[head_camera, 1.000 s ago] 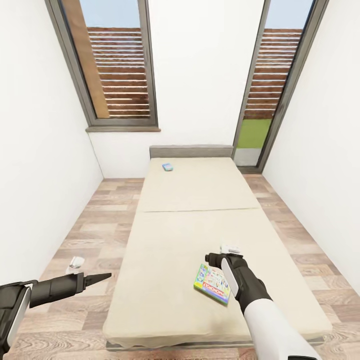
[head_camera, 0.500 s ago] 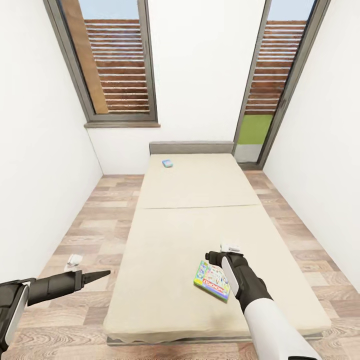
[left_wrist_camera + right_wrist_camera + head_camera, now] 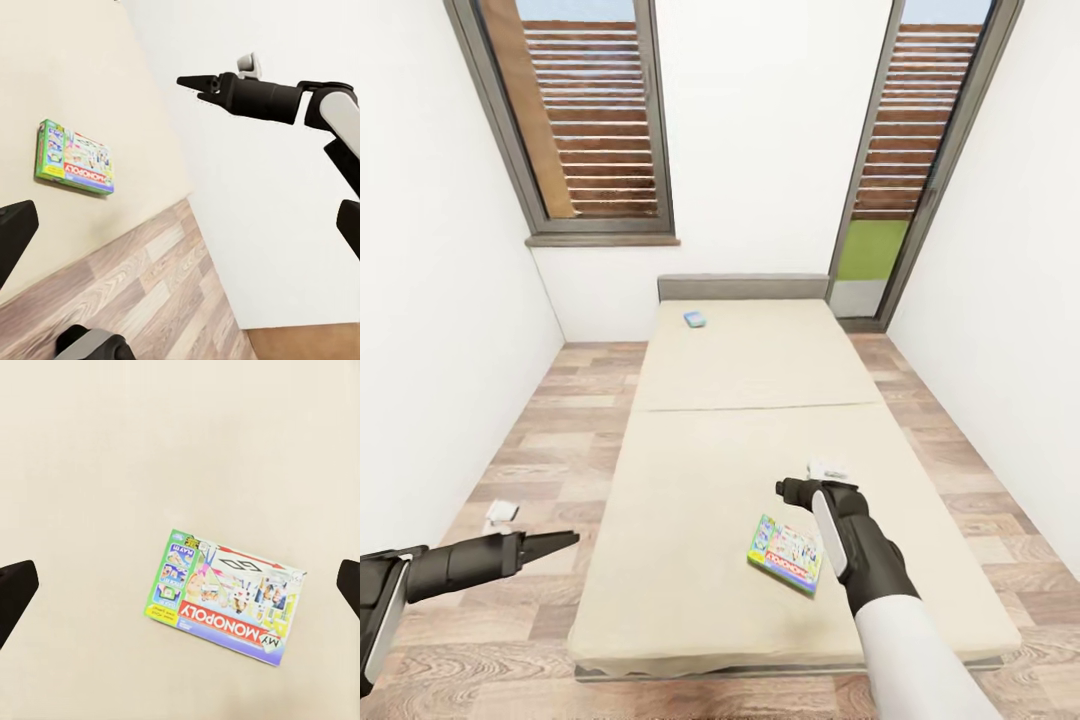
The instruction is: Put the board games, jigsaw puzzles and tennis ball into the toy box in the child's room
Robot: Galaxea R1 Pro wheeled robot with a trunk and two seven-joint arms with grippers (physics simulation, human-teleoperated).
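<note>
The nearer board game [image 3: 786, 553], a flat box with a green edge and a busy cover reading MY MONOPOLY, lies flat on the bed [image 3: 700, 470] near its foot end and towards the robot's right side. The right pincer [image 3: 828, 472] hangs over the mattress just beyond and to the right of this box in the head view, and the dark forearm runs along the box's right edge without clearly touching it. In the right wrist view the same game [image 3: 225, 595] sits a little ahead of the camera, between the two dark finger tips [image 3: 15, 589] that show at the far edges of the picture; those tips stand far apart, so the right pincer is spread wide and holds nothing. The box's long axis runs slantwise across the bed, from the near right up towards the far left in the head view, and the red title band lies along the long side nearest the robot. The left pincer [image 3: 565, 541] reaches out over the wooden floor [image 3: 550, 440] beside the bed's left edge, well apart from the game; its fingers are spread wide apart with nothing between them. A second, small blue board game [image 3: 695, 319] lies flat far up the bed, close to the grey headboard [image 3: 743, 288], too small to tell which way it points.
</note>
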